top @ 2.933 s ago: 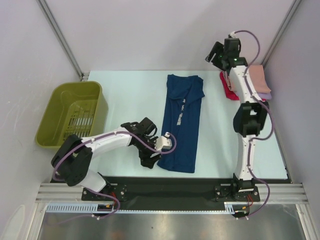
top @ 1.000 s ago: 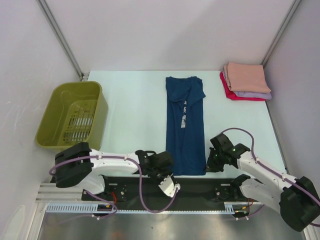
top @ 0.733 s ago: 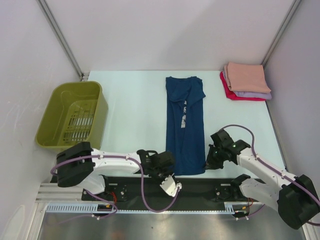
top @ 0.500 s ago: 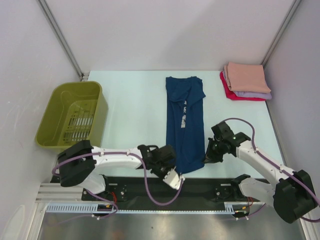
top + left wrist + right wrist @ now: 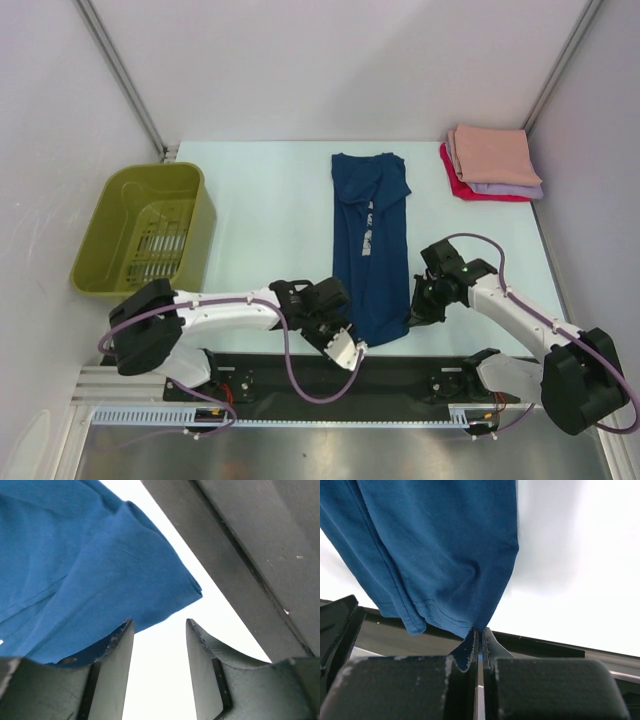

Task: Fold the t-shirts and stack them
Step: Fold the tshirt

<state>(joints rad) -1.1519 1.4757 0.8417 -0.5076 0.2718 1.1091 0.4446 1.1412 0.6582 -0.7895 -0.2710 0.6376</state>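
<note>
The navy t-shirt [image 5: 369,235] lies as a long narrow strip down the middle of the table, its pale print showing along the fold. My right gripper [image 5: 412,318] is shut on its near right hem corner [image 5: 470,615], and the cloth [image 5: 435,545] is lifted and hanging from the jaws [image 5: 480,630]. At the near left corner my left gripper [image 5: 338,322] stands open, with only bare table between its fingers [image 5: 157,622]; the shirt's corner [image 5: 100,555] sits just past the right fingertip. Folded peach [image 5: 495,155], lavender [image 5: 522,189] and red [image 5: 455,182] t-shirts are stacked at the far right.
An olive-green basket [image 5: 145,230] stands at the left edge of the table. The black base rail [image 5: 400,378] runs along the near edge, close under both grippers, and shows in the left wrist view [image 5: 260,545]. Walls close in the left and right sides.
My right gripper has come down and moved a long way toward the near edge, and is now lifting the shirt's near right corner. The left gripper's jaws have narrowed beside the near left corner.
</note>
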